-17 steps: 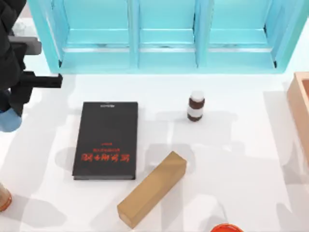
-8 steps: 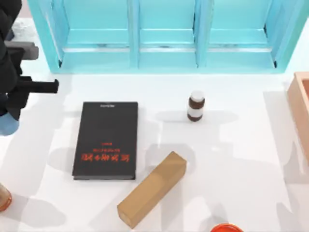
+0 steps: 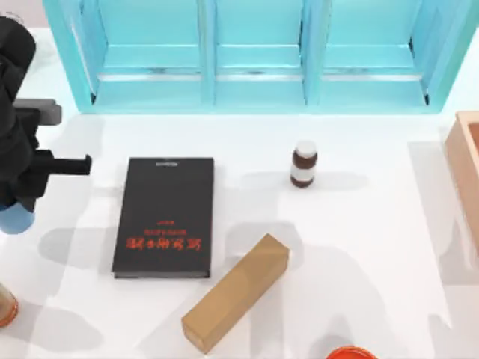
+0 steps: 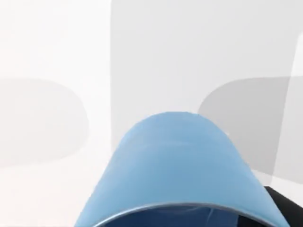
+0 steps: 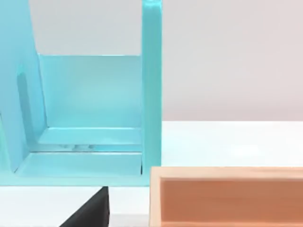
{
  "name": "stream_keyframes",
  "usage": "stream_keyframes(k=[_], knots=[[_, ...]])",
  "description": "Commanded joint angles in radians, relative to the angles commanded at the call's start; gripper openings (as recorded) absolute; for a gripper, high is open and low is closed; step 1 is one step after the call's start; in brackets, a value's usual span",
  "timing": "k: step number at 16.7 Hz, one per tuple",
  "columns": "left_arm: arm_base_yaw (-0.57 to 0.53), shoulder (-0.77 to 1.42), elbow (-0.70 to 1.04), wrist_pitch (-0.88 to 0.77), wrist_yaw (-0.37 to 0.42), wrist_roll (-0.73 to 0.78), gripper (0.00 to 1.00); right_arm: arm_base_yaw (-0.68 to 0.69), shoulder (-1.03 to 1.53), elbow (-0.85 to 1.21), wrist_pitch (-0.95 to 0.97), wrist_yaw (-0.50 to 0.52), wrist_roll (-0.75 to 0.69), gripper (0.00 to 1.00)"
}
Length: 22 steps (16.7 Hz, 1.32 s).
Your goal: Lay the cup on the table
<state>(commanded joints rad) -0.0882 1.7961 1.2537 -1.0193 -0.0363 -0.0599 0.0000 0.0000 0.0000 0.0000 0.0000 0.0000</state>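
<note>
L gripper (image 3: 16,196) at the table's left edge, w/ the cup (image 3: 15,221) sticking out just past its tip. Can't tell how wide the fingers stand or whether they actually clamp it; arm body hides them from above. In the left wrist view the cup (image 4: 177,165) sits right up close, narrow end pointing away over the table (image 4: 189,52). Black book (image 3: 166,215) lies near, to the right of gripper. R arm parked by turquoise shelf (image 5: 85,113) and wooden box (image 5: 227,196).

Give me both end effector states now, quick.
Left end effector: shut on the light-blue cup, at the table's left edge.
Right end effector: cannot be told.
</note>
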Motion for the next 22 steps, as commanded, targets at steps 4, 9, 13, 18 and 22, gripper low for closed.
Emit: stream_keyframes(k=[4,9,13,18,22], knots=[[0.004,0.0,-0.011,0.012,-0.002,0.0,0.0,0.0,0.0,0.0,0.0,0.0,0.0,1.0],[0.004,0.0,-0.011,0.012,-0.002,0.0,0.3,0.0,0.0,0.0,0.0,0.0,0.0,1.0],[0.004,0.0,-0.011,0.012,-0.002,0.0,0.6,0.0,0.0,0.0,0.0,0.0,0.0,1.0],[0.004,0.0,-0.011,0.012,-0.002,0.0,0.98,0.0,0.0,0.0,0.0,0.0,0.0,1.0],[0.004,0.0,-0.011,0.012,-0.002,0.0,1.0,0.0,0.0,0.0,0.0,0.0,0.0,1.0]])
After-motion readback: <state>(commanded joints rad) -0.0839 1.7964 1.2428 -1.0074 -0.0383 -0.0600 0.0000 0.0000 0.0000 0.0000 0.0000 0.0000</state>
